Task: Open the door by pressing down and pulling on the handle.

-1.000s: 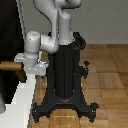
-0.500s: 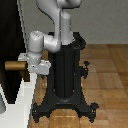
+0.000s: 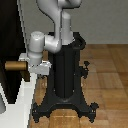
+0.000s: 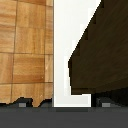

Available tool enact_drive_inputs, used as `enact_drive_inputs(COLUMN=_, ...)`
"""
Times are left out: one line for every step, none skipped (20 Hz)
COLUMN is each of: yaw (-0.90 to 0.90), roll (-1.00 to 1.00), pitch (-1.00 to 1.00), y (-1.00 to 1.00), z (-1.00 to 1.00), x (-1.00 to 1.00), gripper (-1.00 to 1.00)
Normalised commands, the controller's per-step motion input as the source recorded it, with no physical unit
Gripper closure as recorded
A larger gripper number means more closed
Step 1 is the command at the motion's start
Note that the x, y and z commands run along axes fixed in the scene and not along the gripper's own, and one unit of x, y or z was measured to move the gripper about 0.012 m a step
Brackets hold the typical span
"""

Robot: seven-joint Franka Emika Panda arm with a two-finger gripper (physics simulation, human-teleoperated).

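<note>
The door point(image 3: 9, 45) is a dark panel at the exterior view's left, set in a white frame point(image 3: 26, 105). Its tan handle point(image 3: 14, 66) sticks out level from the door. My gripper point(image 3: 25, 73) sits at the handle's end nearest the frame; whether it touches is unclear. In the wrist view the dark brown door point(image 4: 100, 55) and the white frame point(image 4: 62, 45) fill the middle and right of the picture. The gripper point(image 4: 62, 103) is open, its fingertips point(image 4: 22, 103) wide apart with nothing between them. The handle is hidden in the wrist view.
The black robot pedestal point(image 3: 65, 80) stands on a wooden floor point(image 3: 107, 70) just beside the door frame. Its spread feet point(image 3: 65, 107) reach toward the frame's base. The arm's white links point(image 3: 50, 42) bend from the pedestal over to the door.
The gripper and the handle have shifted slightly to the right across the frames. The door panel itself has swung somewhat open.
</note>
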Motion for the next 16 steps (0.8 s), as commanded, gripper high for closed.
enact_drive_inputs(yaw=0.00, roll=0.00, pitch=0.00, y=1.00, z=0.00, x=0.00, gripper=-1.00)
enact_drive_inputs(yaw=0.00, roll=0.00, pitch=0.00, y=0.00, z=0.00, x=0.00, gripper=-1.00)
enact_drive_inputs(yaw=0.00, roll=0.00, pitch=0.00, y=0.00, z=0.00, x=0.00, gripper=-1.00)
enact_drive_inputs(yaw=0.00, roll=0.00, pitch=0.00, y=0.00, z=0.00, x=0.00, gripper=-1.00)
enact_drive_inputs(yaw=0.00, roll=0.00, pitch=0.00, y=0.00, z=0.00, x=0.00, gripper=-1.00)
enact_drive_inputs(yaw=0.00, roll=0.00, pitch=0.00, y=1.00, z=0.00, x=0.00, gripper=-1.00)
enact_drive_inputs(yaw=0.00, roll=0.00, pitch=0.00, y=1.00, z=0.00, x=0.00, gripper=-1.00)
enact_drive_inputs(yaw=0.00, roll=0.00, pitch=0.00, y=1.00, z=0.00, x=0.00, gripper=-1.00)
enact_drive_inputs(yaw=0.00, roll=0.00, pitch=0.00, y=1.00, z=0.00, x=0.00, gripper=-1.00)
enact_drive_inputs(yaw=0.00, roll=0.00, pitch=0.00, y=1.00, z=0.00, x=0.00, gripper=-1.00)
enact_drive_inputs(yaw=0.00, roll=0.00, pitch=0.00, y=1.00, z=-0.33, x=0.00, gripper=-1.00)
enact_drive_inputs(yaw=0.00, roll=0.00, pitch=0.00, y=0.00, z=0.00, x=0.00, gripper=-1.00)
enact_drive_inputs(yaw=0.00, roll=0.00, pitch=0.00, y=0.00, z=0.00, x=0.00, gripper=-1.00)
enact_drive_inputs(yaw=0.00, roll=0.00, pitch=0.00, y=0.00, z=0.00, x=0.00, gripper=-1.00)
enact_drive_inputs(yaw=0.00, roll=0.00, pitch=0.00, y=0.00, z=0.00, x=0.00, gripper=-1.00)
enact_drive_inputs(yaw=0.00, roll=0.00, pitch=0.00, y=0.00, z=0.00, x=0.00, gripper=-1.00)
